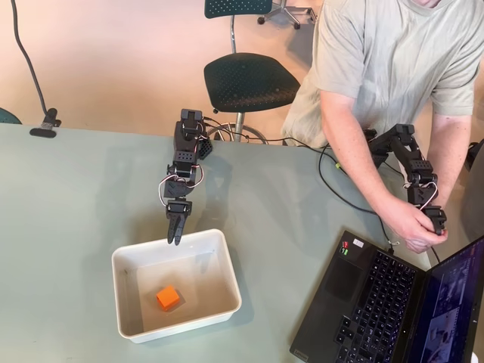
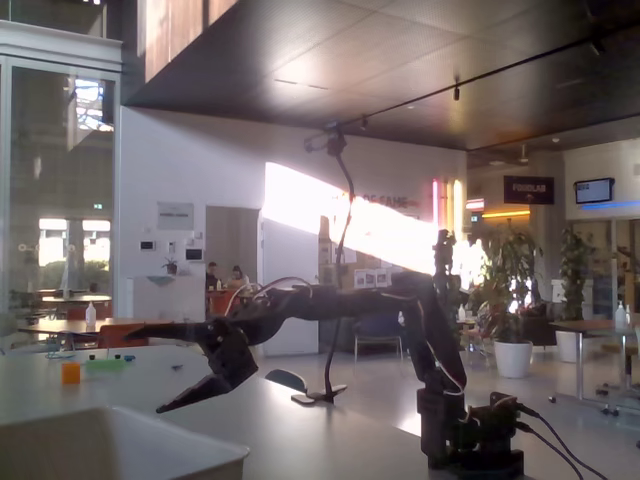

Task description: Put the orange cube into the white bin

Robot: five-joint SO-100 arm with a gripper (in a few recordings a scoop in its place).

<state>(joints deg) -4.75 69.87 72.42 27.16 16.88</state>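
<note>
The white bin (image 1: 125,266) sits on the table, and the orange cube (image 1: 168,297) lies on its floor, near the middle and clear of every wall. So the drop looks done; what is left, I'd judge, is only for the arm to pull away. At the bin's far rim hangs the gripper (image 1: 175,234), empty, its fingers spread wide apart in the fixed view (image 2: 168,370). Beyond the bin, a person leans over the table.

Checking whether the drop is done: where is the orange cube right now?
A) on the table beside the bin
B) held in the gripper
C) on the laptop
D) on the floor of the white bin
D: the orange cube lies inside the white bin, with the gripper empty at the rim.
</note>
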